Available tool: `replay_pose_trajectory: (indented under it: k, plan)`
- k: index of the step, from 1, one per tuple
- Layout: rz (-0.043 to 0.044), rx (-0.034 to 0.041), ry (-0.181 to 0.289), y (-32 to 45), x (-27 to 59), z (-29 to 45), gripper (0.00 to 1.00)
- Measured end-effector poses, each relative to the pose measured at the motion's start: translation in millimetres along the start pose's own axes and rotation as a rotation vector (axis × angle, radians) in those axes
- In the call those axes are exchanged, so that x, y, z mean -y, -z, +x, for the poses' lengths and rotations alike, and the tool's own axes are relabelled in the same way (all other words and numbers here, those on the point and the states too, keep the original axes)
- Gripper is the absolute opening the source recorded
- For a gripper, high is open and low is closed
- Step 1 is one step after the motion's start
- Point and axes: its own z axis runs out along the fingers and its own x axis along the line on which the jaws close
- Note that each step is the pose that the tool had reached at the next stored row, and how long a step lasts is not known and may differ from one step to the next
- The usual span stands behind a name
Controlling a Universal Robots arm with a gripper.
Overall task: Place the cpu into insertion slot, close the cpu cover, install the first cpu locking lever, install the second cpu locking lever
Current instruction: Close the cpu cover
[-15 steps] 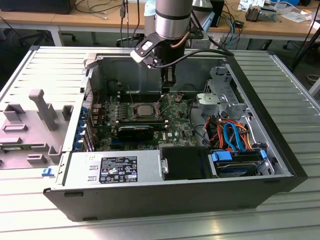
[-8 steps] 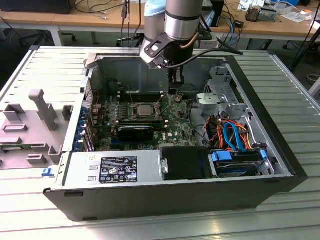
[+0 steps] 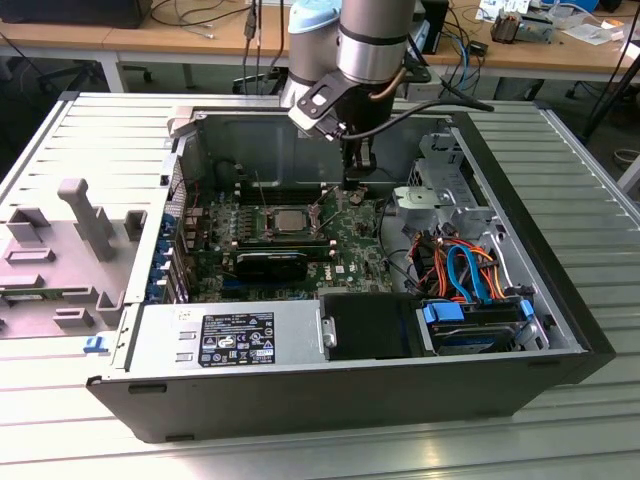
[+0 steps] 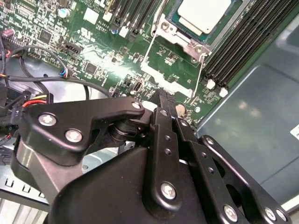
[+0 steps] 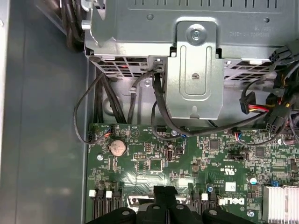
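the case lies open on top, so the green board is free to reach from above. the gripper, jaws together, hangs low between the cpu and the metal drive cage, which stands close on the exterior view's right. loose black cables cross the board edge below the cage, and a thin wire lever stands up beside the socket

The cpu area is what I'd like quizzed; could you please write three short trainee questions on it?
1. True or false: the cpu sits in the insertion slot.
2. In the exterior view, the tool hangs toward which side of the cpu? A) that view's left B) that view's right
3. In the first wrist view, what round silver part lies on the green board?
Key: 1 true; 2 B; 3 the coin battery.
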Motion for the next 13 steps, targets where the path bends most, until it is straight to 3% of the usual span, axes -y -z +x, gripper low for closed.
replay_pose_trajectory:
  k: [6, 13]
  plan:
    - [0.0014, -0.0001, 0.003, -10.0, -7.2, -0.2, 0.11]
    - [0.0016, 0.0002, 0.003, -18.5, -7.4, -0.2, 0.11]
